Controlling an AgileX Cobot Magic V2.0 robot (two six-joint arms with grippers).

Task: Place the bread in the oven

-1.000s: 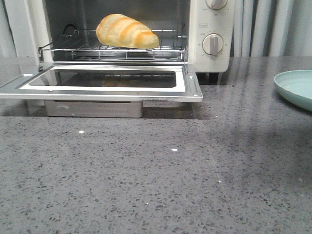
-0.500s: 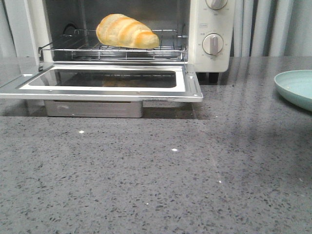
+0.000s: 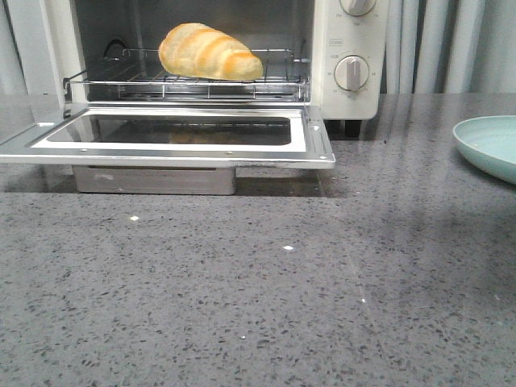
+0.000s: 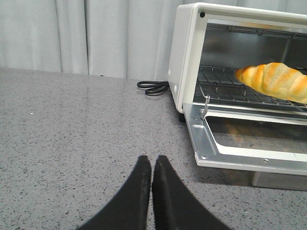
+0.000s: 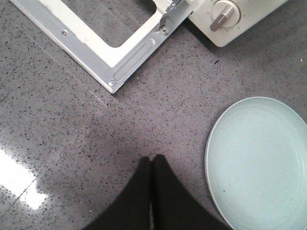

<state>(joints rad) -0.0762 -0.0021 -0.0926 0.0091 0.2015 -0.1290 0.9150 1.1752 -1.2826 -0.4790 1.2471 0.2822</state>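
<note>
The golden striped bread lies on the wire rack inside the cream-white oven, whose glass door hangs open flat over the counter. From the left wrist view the bread shows on the rack, off to one side of my left gripper, which is shut and empty above the grey counter. My right gripper is shut and empty too, hovering over the counter between the door's corner and a plate. Neither gripper appears in the front view.
A pale green plate sits on the counter to the right of the oven, and it shows close beside my right gripper as the plate. A black power cord lies left of the oven. Grey curtains hang behind.
</note>
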